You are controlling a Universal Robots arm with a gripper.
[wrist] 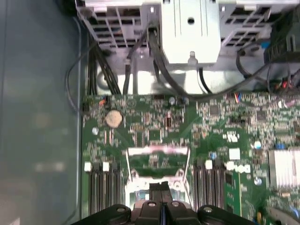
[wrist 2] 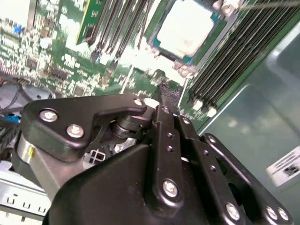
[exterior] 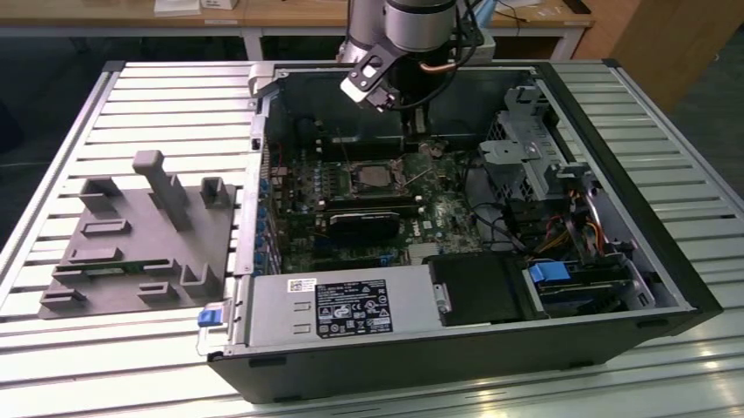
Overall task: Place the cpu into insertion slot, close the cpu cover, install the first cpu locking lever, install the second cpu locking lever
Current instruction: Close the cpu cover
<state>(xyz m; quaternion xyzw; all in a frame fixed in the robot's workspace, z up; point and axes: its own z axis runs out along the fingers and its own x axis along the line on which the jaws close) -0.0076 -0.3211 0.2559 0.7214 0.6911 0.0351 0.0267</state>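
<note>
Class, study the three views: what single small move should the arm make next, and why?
Probably ease the claw forward past the cover's free edge, clear of it, so it can then push it back over the chip. In the second wrist view the chip is already seated with its silver top bare. In the first wrist view the cover appears raised just ahead of the shut claw.

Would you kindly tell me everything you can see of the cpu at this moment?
The cpu is a small, flat, square chip with a pale, dull silver metal top and a thin green edge around it in the second wrist view. It lies flat in the insertion slot on the green board, with long black memory slots on either side. Its whole top shows and nothing rests on it. The gripper, jaws shut, is close by but apart from it.
</note>
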